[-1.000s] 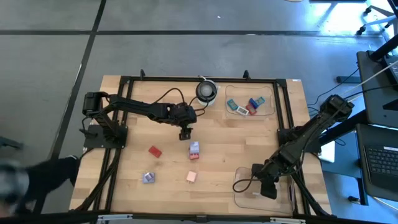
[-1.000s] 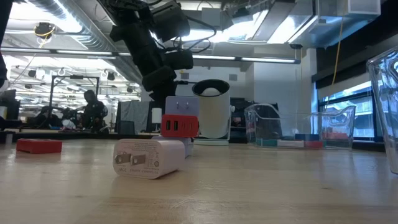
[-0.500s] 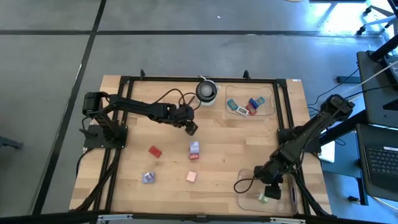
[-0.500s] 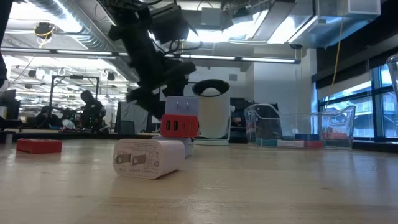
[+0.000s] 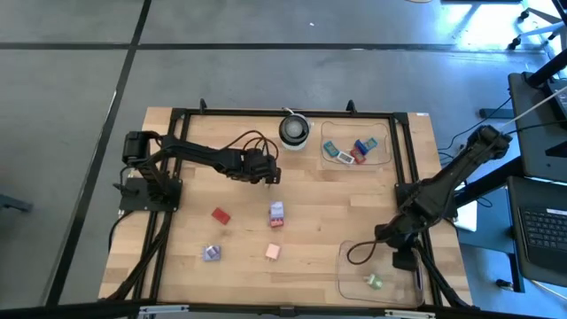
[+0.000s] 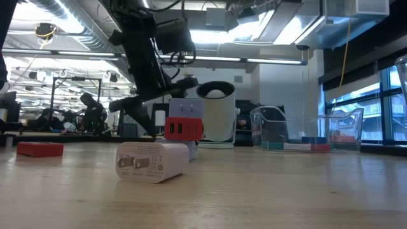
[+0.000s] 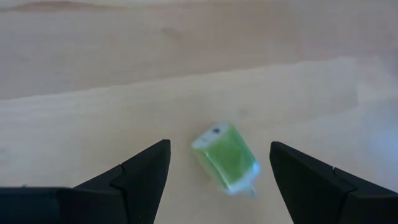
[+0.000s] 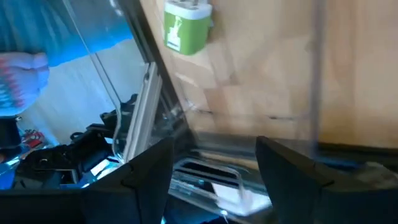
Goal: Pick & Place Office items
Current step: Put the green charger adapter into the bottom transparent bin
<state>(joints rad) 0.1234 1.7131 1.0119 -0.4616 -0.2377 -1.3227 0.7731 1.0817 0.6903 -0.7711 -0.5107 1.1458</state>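
My left gripper (image 5: 268,177) (image 7: 219,146) hangs open over the middle of the table, pointing steeply down. A small green piece (image 7: 227,158) lies flat on the wood below it, between the two fingers and touched by neither; the gripper hides it in the high view. My right gripper (image 5: 403,257) (image 8: 214,168) is open above the near-right clear tray (image 5: 341,266), where another green piece (image 5: 375,282) (image 8: 186,25) lies on the floor. A red piece (image 5: 221,215), a lilac-and-red piece (image 5: 276,211), a pink piece (image 5: 273,252) and a lilac piece (image 5: 211,253) lie loose on the table.
A round white-and-black object (image 5: 294,130) stands at the far edge. Beside it a second clear tray (image 5: 390,158) holds several teal, white, blue and red pieces. A black frame (image 5: 266,112) rims the table. A person moves in the room far behind.
My left gripper has rolled about a quarter turn around its own pointing line while staying over the same spot. My right gripper has risen and drawn back out of the near-right tray toward the table's right edge; the green piece now lies uncovered on the tray floor.
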